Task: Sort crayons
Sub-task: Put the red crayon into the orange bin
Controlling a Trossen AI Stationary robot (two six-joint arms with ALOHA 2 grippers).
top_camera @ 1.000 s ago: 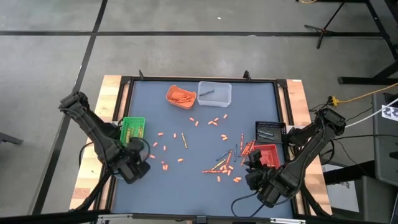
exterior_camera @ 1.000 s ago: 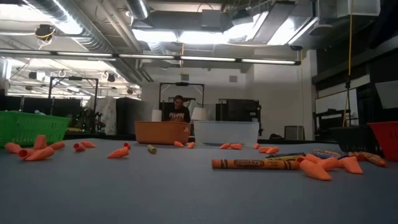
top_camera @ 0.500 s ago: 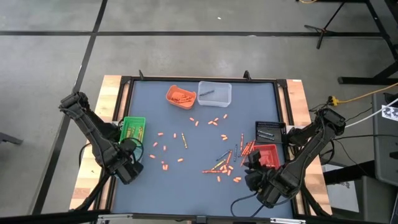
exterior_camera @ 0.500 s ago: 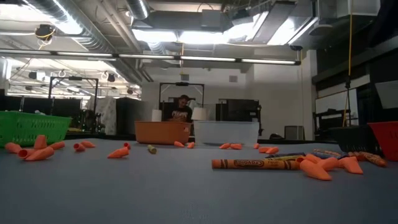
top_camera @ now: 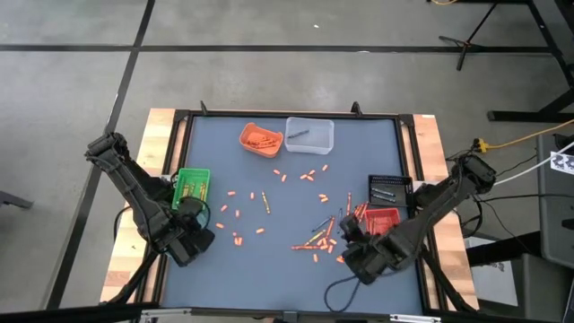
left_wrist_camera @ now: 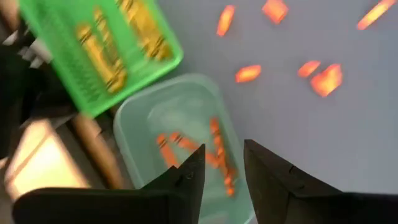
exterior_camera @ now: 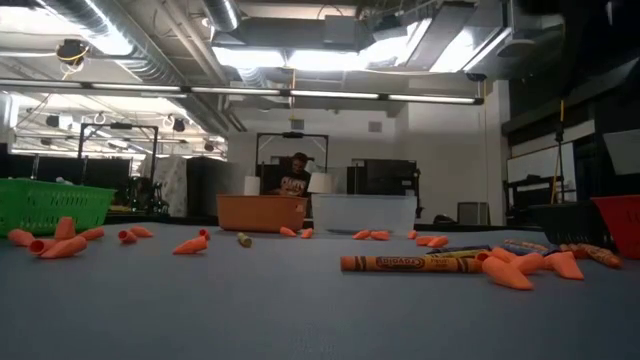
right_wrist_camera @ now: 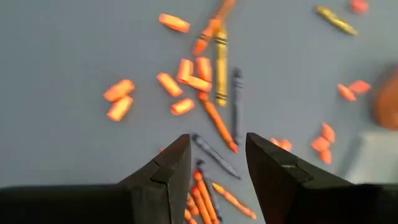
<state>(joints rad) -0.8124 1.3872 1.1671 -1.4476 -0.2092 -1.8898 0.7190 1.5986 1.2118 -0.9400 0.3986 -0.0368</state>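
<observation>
Crayons (top_camera: 325, 233) lie scattered over the blue-grey table: orange stubs, whole orange ones, a yellow-green one (right_wrist_camera: 221, 62) and dark ones (right_wrist_camera: 236, 106). My right gripper (top_camera: 352, 254) hangs open above the near right heap; a dark crayon (right_wrist_camera: 214, 155) shows below the gap, untouched. My left gripper (top_camera: 194, 235) stands open at the near left over a pale clear tray (left_wrist_camera: 140, 115) with several orange crayons (left_wrist_camera: 214, 146) in it, next to the green basket (left_wrist_camera: 74, 87) of yellow-green crayons. Only my right gripper shows in the low view.
An orange tray (top_camera: 260, 138) and a clear tray (top_camera: 309, 134) stand at the far edge, a black tray (top_camera: 391, 189) and a red tray (top_camera: 384, 221) at the right. A black frame rims the table (top_camera: 296, 278). A person (exterior_camera: 293, 180) stands far behind.
My right gripper has shifted slightly toward the table's left, still beside the red tray over the near right heap of crayons, and its wrist has rolled. The crayons lie as before.
</observation>
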